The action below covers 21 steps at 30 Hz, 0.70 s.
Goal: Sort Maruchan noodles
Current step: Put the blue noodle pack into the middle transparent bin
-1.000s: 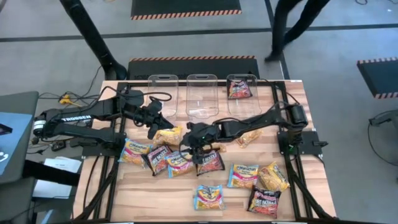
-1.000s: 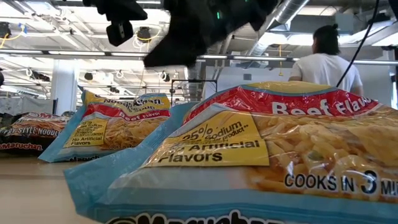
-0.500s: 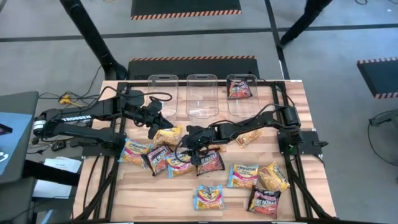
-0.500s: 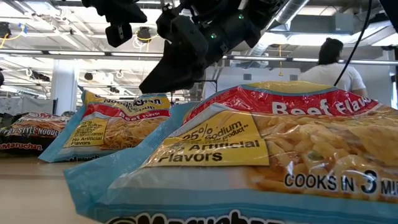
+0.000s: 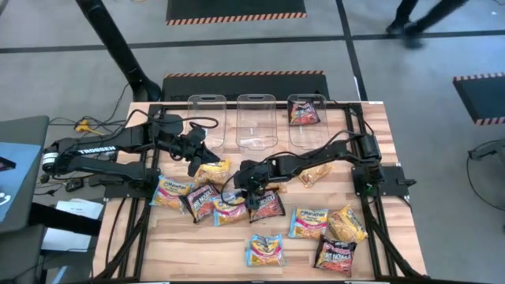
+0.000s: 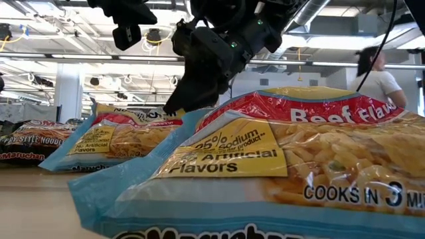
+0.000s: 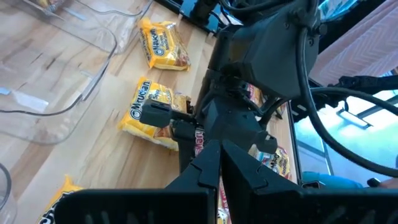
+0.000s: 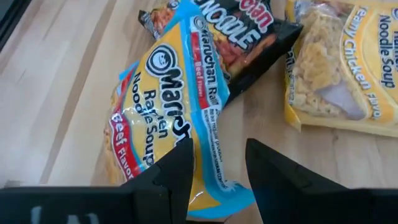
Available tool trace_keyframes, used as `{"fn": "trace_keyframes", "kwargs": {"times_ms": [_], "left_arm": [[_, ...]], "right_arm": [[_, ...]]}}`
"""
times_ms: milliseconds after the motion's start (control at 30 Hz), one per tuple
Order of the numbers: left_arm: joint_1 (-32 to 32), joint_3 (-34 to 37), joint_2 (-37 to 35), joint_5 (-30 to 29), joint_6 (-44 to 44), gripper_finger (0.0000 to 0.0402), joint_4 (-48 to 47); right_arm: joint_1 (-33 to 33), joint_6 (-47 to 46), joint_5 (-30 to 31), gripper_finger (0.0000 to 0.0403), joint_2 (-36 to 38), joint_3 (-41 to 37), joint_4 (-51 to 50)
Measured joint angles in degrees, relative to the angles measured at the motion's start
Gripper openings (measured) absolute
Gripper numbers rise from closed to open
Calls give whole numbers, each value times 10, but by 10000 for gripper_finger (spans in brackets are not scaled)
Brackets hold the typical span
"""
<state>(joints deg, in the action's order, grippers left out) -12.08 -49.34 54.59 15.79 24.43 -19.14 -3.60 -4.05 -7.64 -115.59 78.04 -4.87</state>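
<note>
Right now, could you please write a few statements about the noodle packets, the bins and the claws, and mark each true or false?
1. The right claw is open over a light blue packet. True.
2. The left claw is open. False: it is shut.
3. The rightmost clear bin holds a black-red packet. True.
4. The middle bin holds a yellow packet. False: no packet shows in it.

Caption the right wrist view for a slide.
Open right gripper poised over a light-blue beef ramen packet lying partly on a black-red packet, yellow chicken packet beside it.
</note>
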Motion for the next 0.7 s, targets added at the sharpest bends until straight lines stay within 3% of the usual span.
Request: {"fn": "trace_keyframes", "kwargs": {"times_ms": [233, 500, 700], "left_arm": [[0, 0, 0, 0, 0, 0, 0], [0, 0, 0, -5, 0, 0, 0], [0, 0, 0, -10, 0, 0, -14]], "right_arm": [[-3, -1, -13, 152, 0, 0, -25], [-5, -5, -12, 24, 0, 0, -25], [-5, -6, -12, 7, 0, 0, -24]]}}
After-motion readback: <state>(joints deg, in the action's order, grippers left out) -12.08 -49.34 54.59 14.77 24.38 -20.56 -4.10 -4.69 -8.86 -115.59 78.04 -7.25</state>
